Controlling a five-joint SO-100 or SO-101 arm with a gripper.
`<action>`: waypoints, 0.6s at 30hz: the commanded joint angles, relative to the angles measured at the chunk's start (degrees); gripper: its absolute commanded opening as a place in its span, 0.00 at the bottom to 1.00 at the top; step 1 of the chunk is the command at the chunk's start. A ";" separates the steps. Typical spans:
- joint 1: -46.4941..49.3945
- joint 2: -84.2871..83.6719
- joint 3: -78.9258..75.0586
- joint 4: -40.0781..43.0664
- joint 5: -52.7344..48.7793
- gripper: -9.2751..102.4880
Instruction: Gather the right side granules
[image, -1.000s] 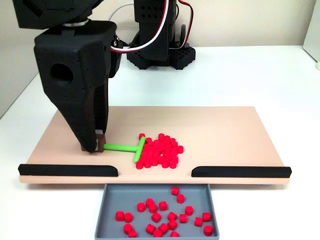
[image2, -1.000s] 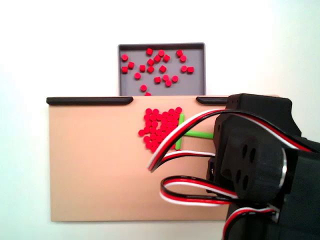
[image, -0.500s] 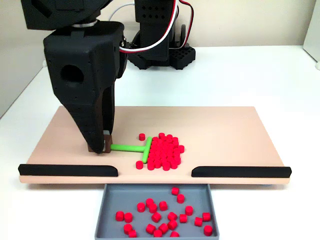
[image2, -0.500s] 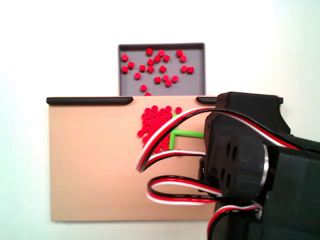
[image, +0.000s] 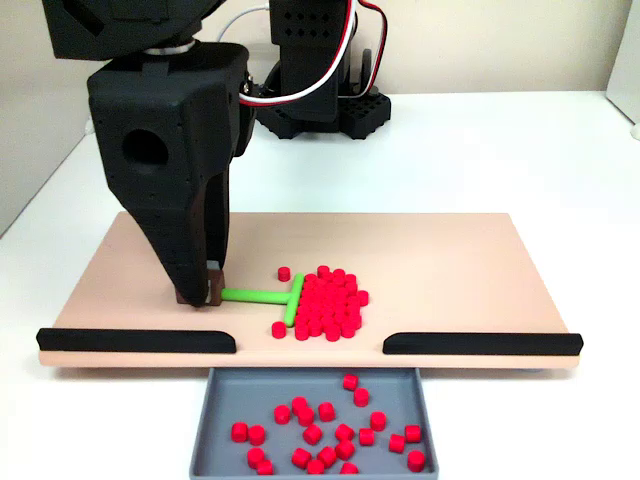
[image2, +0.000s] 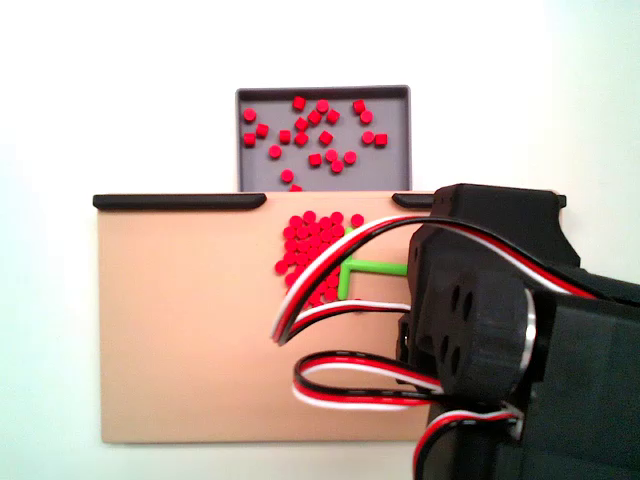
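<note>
Gripper (image: 200, 296) pinched the green pusher rod's (image: 262, 296) handle end, tip down on the board (image: 450, 265); the granules (image: 328, 303) lay heaped against its crossbar, near the front gap.

Matte red plastic granules (image: 326, 305), smooth pale wood-look board (image: 450, 265), matte grey plastic tray (image: 314, 385)

No text, label, brand, number or sign can be read in either fixed view.
</note>
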 joint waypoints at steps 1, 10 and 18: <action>-0.09 1.32 0.35 0.18 -21.97 0.08; 0.18 2.81 0.35 0.18 -20.39 0.08; 0.62 5.71 0.35 1.41 -19.07 0.08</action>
